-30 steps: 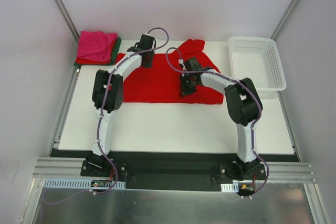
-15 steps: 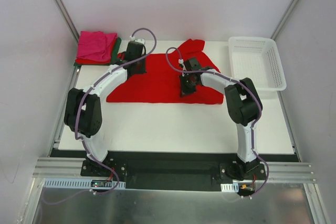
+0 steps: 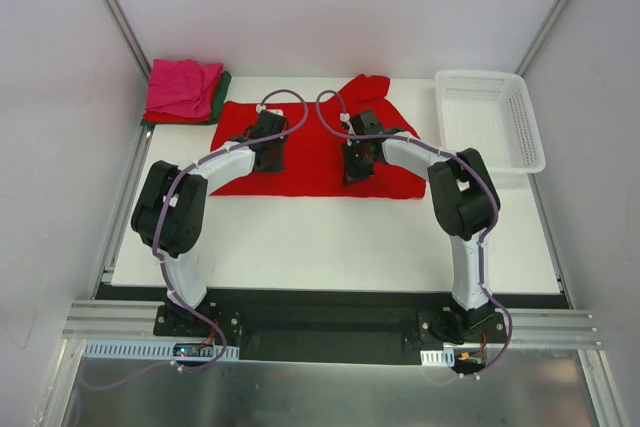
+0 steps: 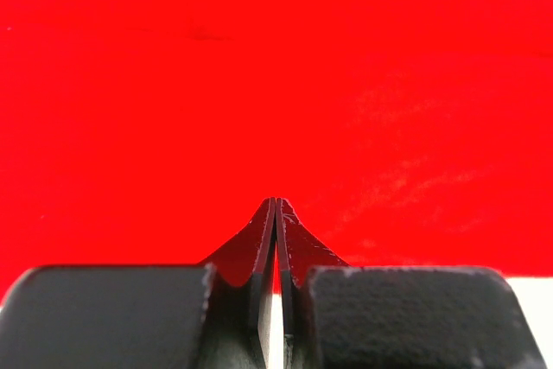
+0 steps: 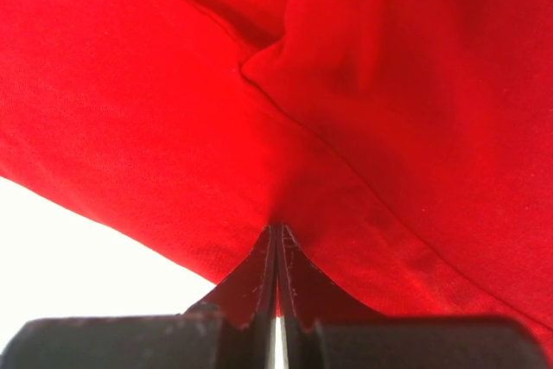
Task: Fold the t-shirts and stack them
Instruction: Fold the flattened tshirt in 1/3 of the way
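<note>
A large bright red t-shirt (image 3: 310,162) lies spread flat across the back half of the table, one sleeve (image 3: 365,90) bunched up at its far edge. My left gripper (image 3: 268,144) is shut, its tips just above the shirt's left part; the left wrist view shows only smooth red cloth (image 4: 276,84) ahead of the left gripper (image 4: 276,202). My right gripper (image 3: 355,164) is shut too, tips down on the shirt's middle right. In the right wrist view a crease of the red shirt (image 5: 346,84) runs away from the right gripper (image 5: 276,229). Folded t-shirts (image 3: 185,89), pink on top, are stacked at the back left.
A white plastic lattice basket (image 3: 490,119) stands at the back right corner, just right of the shirt. White table (image 3: 330,242) shows between the shirt's near hem and the arm bases. Metal frame posts rise at both back corners.
The left gripper has swept from the shirt's far left edge toward me, over the shirt's left part, and its elbow has swung out to the left. The right arm has stayed still.
</note>
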Motion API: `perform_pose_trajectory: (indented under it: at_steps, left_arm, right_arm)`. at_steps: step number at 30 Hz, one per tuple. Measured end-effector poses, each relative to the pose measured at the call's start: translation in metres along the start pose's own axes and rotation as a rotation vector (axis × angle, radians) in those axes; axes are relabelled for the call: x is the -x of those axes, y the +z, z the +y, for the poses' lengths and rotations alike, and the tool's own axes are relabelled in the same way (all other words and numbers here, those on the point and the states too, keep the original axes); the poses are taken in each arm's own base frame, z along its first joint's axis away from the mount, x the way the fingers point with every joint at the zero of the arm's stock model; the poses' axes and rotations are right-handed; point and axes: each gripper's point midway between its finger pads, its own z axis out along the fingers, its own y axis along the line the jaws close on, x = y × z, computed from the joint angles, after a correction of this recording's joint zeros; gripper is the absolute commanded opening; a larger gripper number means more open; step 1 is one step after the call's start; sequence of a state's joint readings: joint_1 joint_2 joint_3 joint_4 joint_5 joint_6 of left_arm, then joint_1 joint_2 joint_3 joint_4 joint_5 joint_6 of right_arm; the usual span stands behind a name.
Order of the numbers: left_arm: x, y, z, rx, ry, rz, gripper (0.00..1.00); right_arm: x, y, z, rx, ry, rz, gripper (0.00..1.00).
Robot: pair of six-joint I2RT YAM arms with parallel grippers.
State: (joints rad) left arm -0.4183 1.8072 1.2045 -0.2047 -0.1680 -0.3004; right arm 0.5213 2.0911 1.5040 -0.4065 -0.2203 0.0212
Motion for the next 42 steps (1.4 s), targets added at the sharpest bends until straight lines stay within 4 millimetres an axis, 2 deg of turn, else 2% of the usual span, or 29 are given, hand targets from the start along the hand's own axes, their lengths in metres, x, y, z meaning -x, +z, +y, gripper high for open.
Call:
perform_pose_trajectory:
  at_steps: [7,15,22,30,33,42]
  left_arm:
    - [-0.013,0.02,0.001,0.017,0.006,0.044,0.0]
    - [-0.019,0.027,0.0,0.021,-0.01,0.074,0.0]
    - [-0.025,0.025,0.0,0.018,-0.041,0.082,0.0]
    - [-0.043,0.012,0.003,0.006,-0.065,0.105,0.0]
    - [-0.051,0.006,0.005,0.006,-0.073,0.113,0.0]
    - [-0.088,-0.02,0.009,0.005,-0.079,0.151,0.0]
  right_arm:
    - [0.0,0.0,-0.001,-0.001,0.002,0.001,0.01]
    - [-0.001,-0.001,-0.002,-0.003,0.006,0.005,0.01]
    - [-0.008,-0.004,-0.004,-0.006,0.01,0.016,0.01]
    - [-0.035,-0.016,-0.008,-0.016,0.016,0.057,0.01]
    - [-0.051,-0.023,-0.008,-0.028,0.016,0.086,0.01]
    - [-0.094,-0.042,-0.005,-0.056,-0.012,0.15,0.01]
